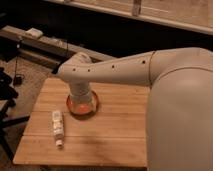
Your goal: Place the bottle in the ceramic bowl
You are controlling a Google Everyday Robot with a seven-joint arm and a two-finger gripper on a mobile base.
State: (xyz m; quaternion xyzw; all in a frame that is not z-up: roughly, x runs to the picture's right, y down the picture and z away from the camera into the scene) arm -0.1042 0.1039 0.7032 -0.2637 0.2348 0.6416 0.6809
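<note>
The small white bottle [58, 127] lies flat on the wooden table [115, 137], cap toward the front edge, just left and in front of the bowl. The orange ceramic bowl [82, 107] sits near the table's middle-left, mostly covered by my arm. My gripper [80, 96] hangs from the wrist straight down over the bowl, and its tips are well above the bowl. The gripper is apart from the bottle, to its right and behind it.
My large white arm [165, 95] fills the right side and crosses over the table's back. A dark chair or stand [6, 100] is at the left. A low ledge [35, 40] with a small pale object runs behind.
</note>
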